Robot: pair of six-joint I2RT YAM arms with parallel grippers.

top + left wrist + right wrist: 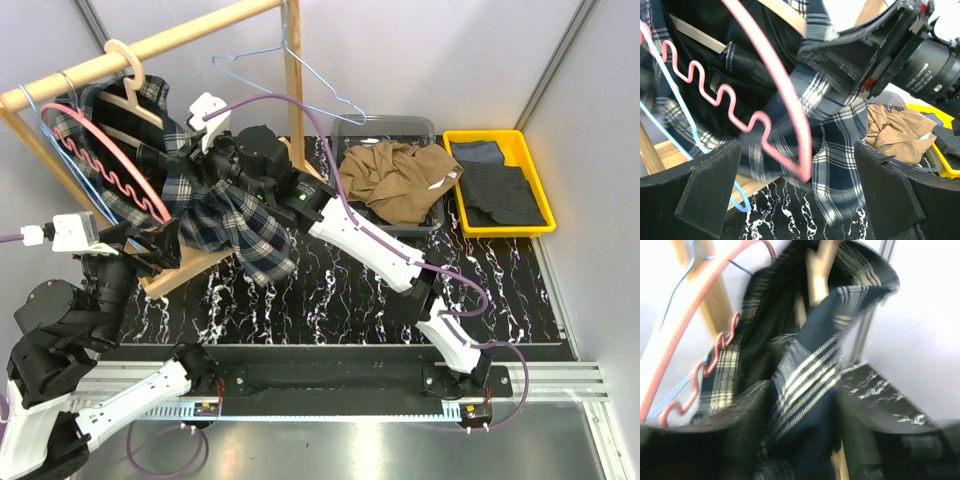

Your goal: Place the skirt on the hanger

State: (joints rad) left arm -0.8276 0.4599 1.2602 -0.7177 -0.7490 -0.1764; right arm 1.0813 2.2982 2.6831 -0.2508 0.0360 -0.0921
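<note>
plaid skirt [235, 220] and pink wavy hanger [115, 175] crowd the left half of the rack [200, 25]; right arm [365, 240] reaches across the table [330, 300]; light-blue wire hanger [330, 85] hangs unobstructed; brown cloth lies uncovered in its bin [385, 122]

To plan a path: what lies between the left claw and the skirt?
The left wrist view shows the pink hanger hanging between the left claw and the skirt.

skirt [395, 180] at wooden hanger on rack [200, 30]
</note>
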